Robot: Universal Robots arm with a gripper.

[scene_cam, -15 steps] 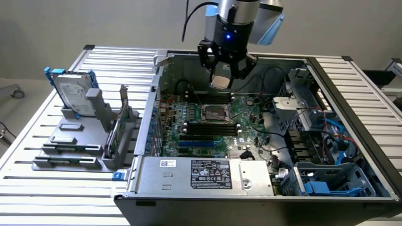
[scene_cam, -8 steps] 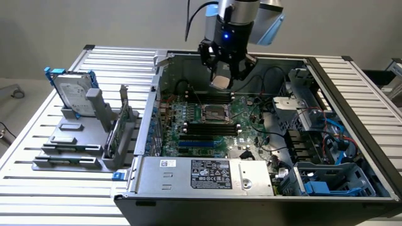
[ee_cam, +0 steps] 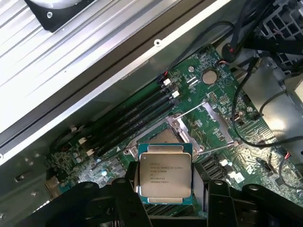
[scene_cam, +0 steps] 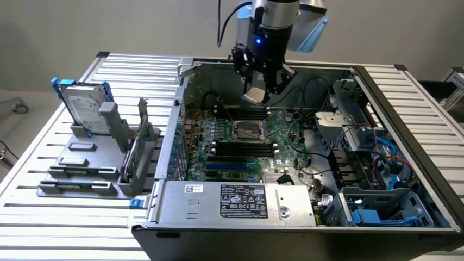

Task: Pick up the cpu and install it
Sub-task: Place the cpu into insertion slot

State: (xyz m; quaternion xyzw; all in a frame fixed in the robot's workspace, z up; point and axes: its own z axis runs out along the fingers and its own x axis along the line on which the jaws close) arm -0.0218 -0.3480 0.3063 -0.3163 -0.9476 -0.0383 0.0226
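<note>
Slatted aluminium surface up front carries the open black tower PC case, with the silver labelled power supply box along its near edge; nothing there is in the way. Next in, the green motherboard lies flat on the case floor, and the square metal-framed socket sits between two banks of black memory slots. In the wrist view the socket's thin metal retention frame looks swung open beside it. Hazard one: a descent drifting to that side could clip the frame or its wire lever. Above and just beyond the socket hangs the black gripper, clamped on opposite edges of the small flat silver-topped square cpu. The chip is clear of the board and not seated. In the exterior view it reads as tilted rather than level. Lowered like that, one corner lands first and the socket contacts could bend. The edge grip is thin, so any slip or twist in the jaws spoils alignment. Can't confirm the corner marker against the socket from here. Further back, loose black cables loop near the wrist: snag risk. Silver hard drive with blue rails on its grey stand at the exterior view's left is well apart. Plain grey wall behind.
</note>
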